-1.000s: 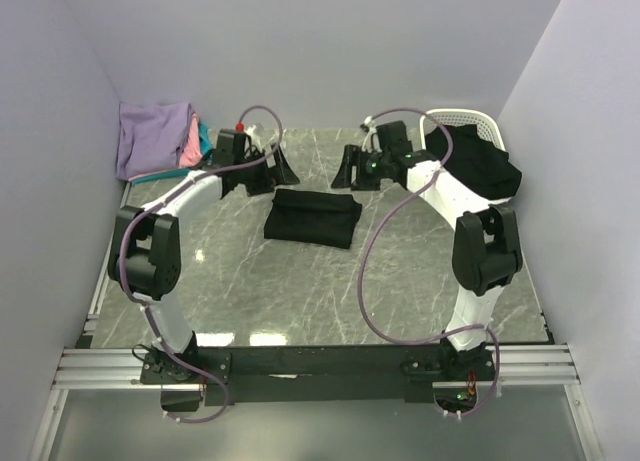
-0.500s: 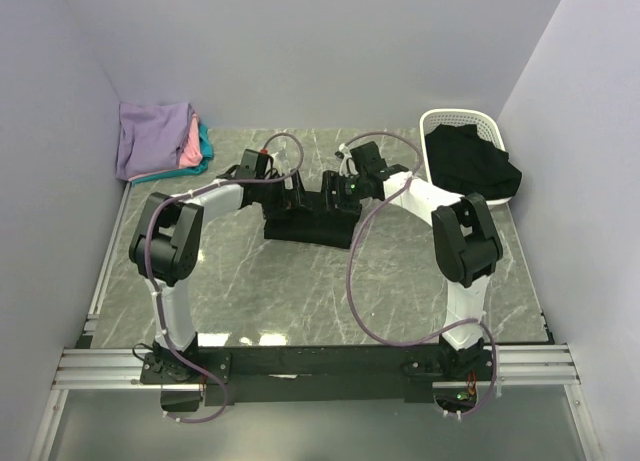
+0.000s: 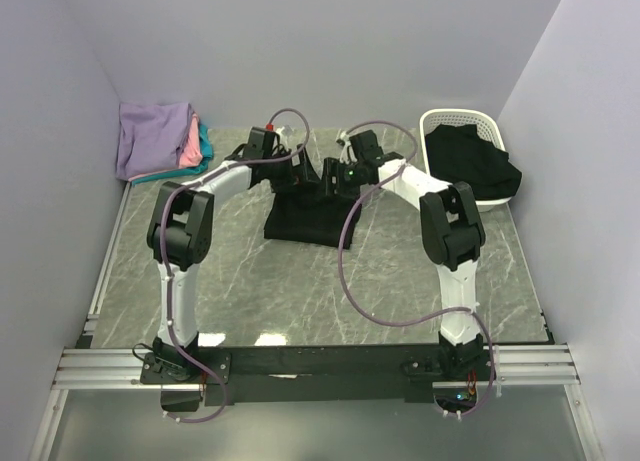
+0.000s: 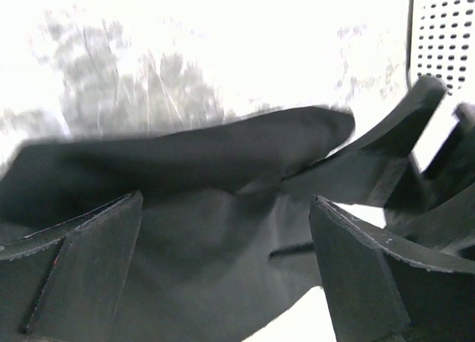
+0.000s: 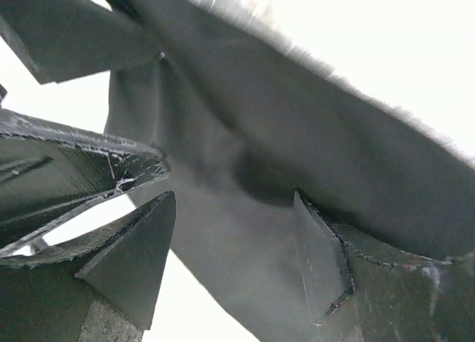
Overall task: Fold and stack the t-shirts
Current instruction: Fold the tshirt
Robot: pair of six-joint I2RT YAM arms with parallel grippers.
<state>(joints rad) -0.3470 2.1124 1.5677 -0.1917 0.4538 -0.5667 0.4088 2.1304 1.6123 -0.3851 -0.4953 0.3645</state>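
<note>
Left gripper (image 4: 226, 199) and right gripper (image 5: 231, 197) straddle the black t-shirt's (image 3: 300, 221) far edge, jaws apart, seemingly readying a two-handed lift.

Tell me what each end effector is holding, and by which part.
Nothing looks clamped: the left end effector and right end effector both straddle the far edge of the black shirt, jaws apart with cloth between.

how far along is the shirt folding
Done: folded lavender, pink and teal stack at the far left. In hand: left gripper and right gripper, both open, straddle the folded black shirt mid-table. Left: stacking it, then the black cloth in the basket.
</note>
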